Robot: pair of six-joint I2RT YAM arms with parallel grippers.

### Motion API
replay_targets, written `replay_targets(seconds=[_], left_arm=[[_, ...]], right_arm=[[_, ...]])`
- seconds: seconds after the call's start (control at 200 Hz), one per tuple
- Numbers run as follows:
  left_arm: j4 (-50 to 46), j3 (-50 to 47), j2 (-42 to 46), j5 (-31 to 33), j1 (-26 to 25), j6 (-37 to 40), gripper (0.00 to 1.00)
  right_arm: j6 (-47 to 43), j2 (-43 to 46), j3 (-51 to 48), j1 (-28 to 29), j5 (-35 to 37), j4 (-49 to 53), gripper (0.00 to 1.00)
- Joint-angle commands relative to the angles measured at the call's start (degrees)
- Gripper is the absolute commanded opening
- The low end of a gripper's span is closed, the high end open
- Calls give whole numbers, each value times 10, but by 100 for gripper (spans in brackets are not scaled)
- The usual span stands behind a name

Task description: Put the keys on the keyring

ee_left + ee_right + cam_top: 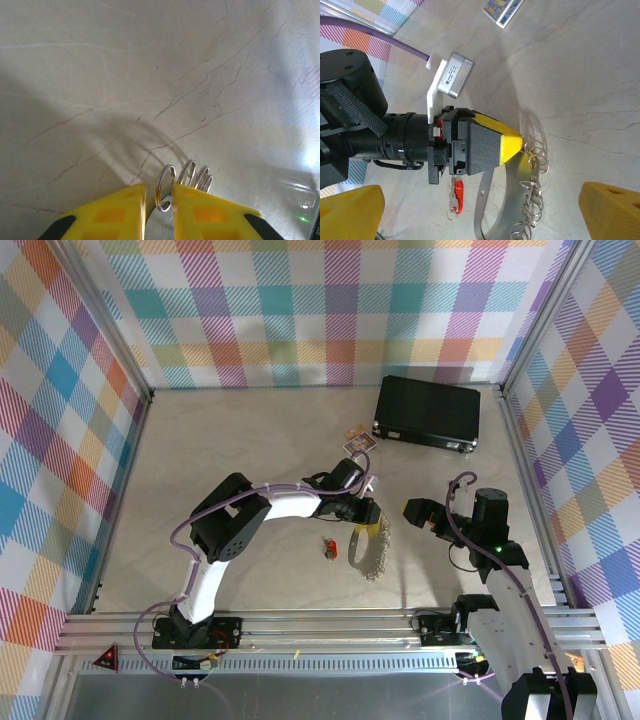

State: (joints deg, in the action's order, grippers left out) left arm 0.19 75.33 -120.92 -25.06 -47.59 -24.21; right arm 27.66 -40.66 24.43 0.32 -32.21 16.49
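Yellow fingertips [115, 215] of left jaws narrow around 1 ring of the keyring [485, 200].
Grip on that ring uncertain; red-headed key [328, 546] flat on counter [200, 460], just left of the loop, apart from it; right jaws spread wide, holding nothing, to the loop's right; card packet [360, 442] and black case [428, 412] beyond.

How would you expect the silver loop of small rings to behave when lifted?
Probably stiff: the silver loop of small rings is flat metal and would keep its shape; only the rings would dangle. Likely light, being thin metal. Its smooth metal may slip.
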Motion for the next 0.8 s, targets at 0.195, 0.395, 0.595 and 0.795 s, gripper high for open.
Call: replay_targets(seconds=[0.195, 0.395, 0.595, 0.795], left_arm=[[9, 17, -15, -23, -5, 0, 16], [13, 16, -17, -25, -6, -1, 12], [16, 15, -14, -28, -5, -1, 5], [19, 10, 9, -33, -5, 10, 0]], right_arm=[[-14, 7, 5, -2, -3, 13, 99], [-15, 8, 4, -3, -3, 14, 99], [-18, 11, 3, -3, 1, 20, 99], [-16, 16, 11, -3, 0, 28, 99]])
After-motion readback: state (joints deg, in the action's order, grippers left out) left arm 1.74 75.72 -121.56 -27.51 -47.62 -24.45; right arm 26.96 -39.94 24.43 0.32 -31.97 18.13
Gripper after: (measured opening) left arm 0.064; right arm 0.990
